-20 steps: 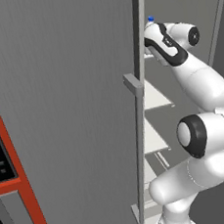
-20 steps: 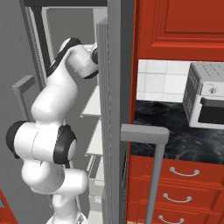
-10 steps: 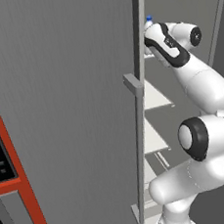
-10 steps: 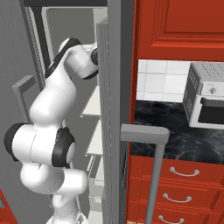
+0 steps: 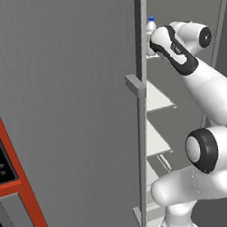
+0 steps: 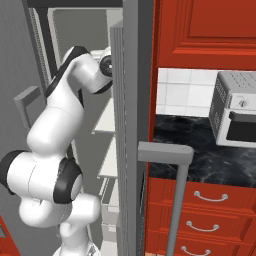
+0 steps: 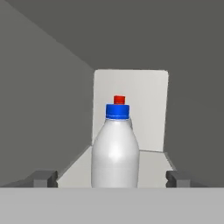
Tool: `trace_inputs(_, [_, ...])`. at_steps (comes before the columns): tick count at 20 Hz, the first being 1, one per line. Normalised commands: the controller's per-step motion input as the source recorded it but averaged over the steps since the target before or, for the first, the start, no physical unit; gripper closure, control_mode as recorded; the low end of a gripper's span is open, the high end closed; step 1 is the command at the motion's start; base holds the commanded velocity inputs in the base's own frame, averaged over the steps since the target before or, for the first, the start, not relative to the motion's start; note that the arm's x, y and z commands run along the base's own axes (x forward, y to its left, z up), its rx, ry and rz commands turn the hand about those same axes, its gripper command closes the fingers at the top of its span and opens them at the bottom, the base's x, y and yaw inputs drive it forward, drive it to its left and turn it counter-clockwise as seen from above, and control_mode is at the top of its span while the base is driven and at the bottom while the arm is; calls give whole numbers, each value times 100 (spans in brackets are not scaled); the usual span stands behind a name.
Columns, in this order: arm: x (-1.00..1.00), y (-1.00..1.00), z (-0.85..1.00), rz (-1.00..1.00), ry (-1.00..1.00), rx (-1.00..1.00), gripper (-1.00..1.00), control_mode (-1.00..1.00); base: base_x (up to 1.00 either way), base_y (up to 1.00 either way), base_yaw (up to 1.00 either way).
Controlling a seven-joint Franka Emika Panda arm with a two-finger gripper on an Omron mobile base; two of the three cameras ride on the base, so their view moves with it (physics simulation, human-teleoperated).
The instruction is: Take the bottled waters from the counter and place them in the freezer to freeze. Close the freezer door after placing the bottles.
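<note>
In the hand view a whitish bottled water with a blue cap [image 7: 114, 148] stands upright on the white freezer shelf [image 7: 154, 164]. It sits between the wide-apart fingertips [image 7: 43, 178] of my gripper [image 7: 111, 178], which is open and not touching it. Directly behind it only the red cap of the second bottle [image 7: 119, 99] peeks out. In the left base view the blue-capped bottle [image 5: 150, 27] shows high inside the freezer, just ahead of my hand. The freezer door [image 5: 76, 115] stands open to the left of the arm. The black counter [image 6: 200, 160] lies to the right.
White inner shelves [image 5: 156, 98] step down below my arm. A grey door edge with a long handle [image 6: 175, 200] stands close on the right of the arm. A silver toaster oven [image 6: 235, 115] sits on the counter over red drawers [image 6: 205, 200].
My gripper's jaws have spread apart and let go of the blue-capped bottle, which now stands free on the shelf. The arm has drawn back from the bottle.
</note>
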Motion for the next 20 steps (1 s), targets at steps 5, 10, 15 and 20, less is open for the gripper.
trace_inputs(5, [-63, 0, 12, -11, 0, 0, -100, -100, 0, 0, 0])
trace_inputs(10, [-72, 2, 4, -13, 3, 0, -100, -100, 0, 0, 0])
trace_inputs(15, [-78, 8, 3, -11, 6, 0, -100, -100, 0, 0, 0])
trace_inputs(20, [-88, 7, 3, -10, 6, 0, -100, -100, 0, 0, 0])
